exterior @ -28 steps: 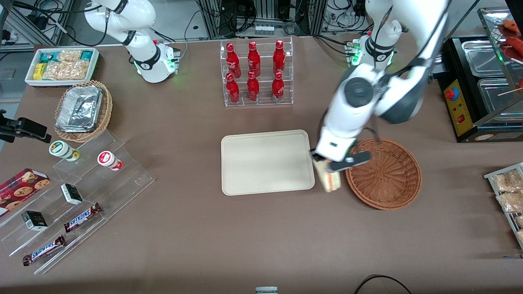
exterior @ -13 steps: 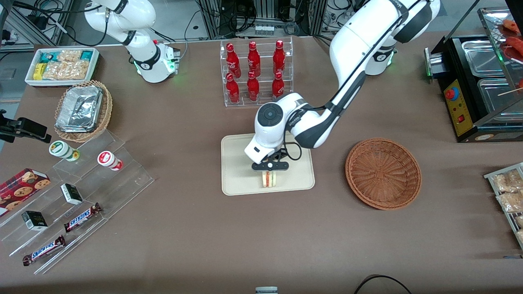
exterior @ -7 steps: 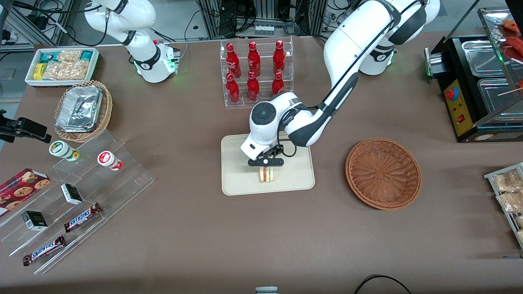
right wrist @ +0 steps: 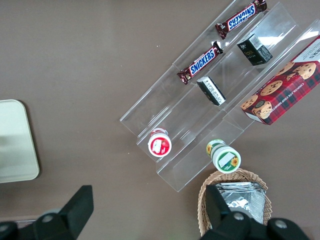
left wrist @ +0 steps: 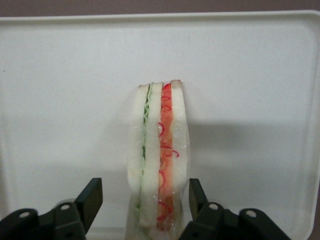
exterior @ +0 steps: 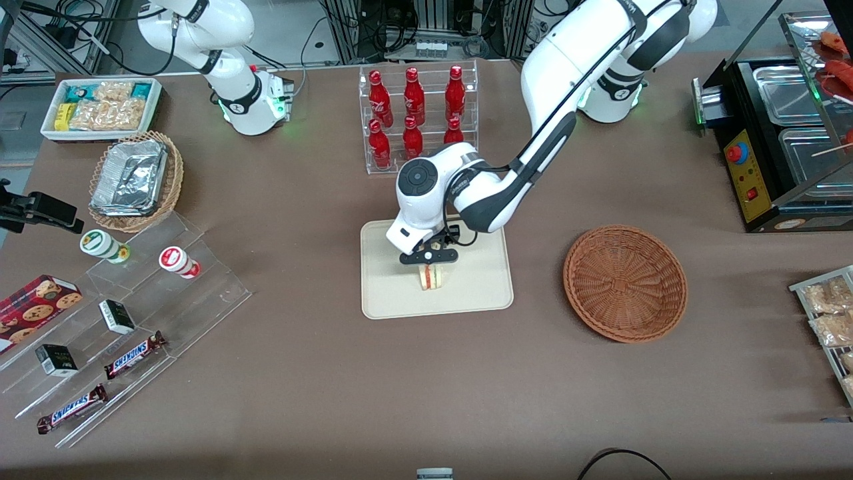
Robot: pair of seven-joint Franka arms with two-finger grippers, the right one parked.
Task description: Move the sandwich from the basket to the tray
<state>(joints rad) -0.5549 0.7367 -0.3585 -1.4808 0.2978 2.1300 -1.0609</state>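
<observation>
I see my gripper low over the tray, and its fingers stand spread, one on each side of the sandwich with a gap between each pad and the bread. Nothing is pinched. In the wrist view the gripper straddles the sandwich, which stands on edge on the tray with its green and red filling layers facing the camera. The sandwich sits near the middle of the tray, a little nearer the front camera than the gripper.

I take the tray as my landmark. The basket lies on the table toward the working arm's end, well apart from the tray and with nothing in it. A clear rack of red bottles stands farther from the front camera than the tray. Toward the parked arm's end I see clear stepped shelves with candy bars and small boxes, a tan basket of foil containers, and a white bin of snack packets, all well apart from the tray.
</observation>
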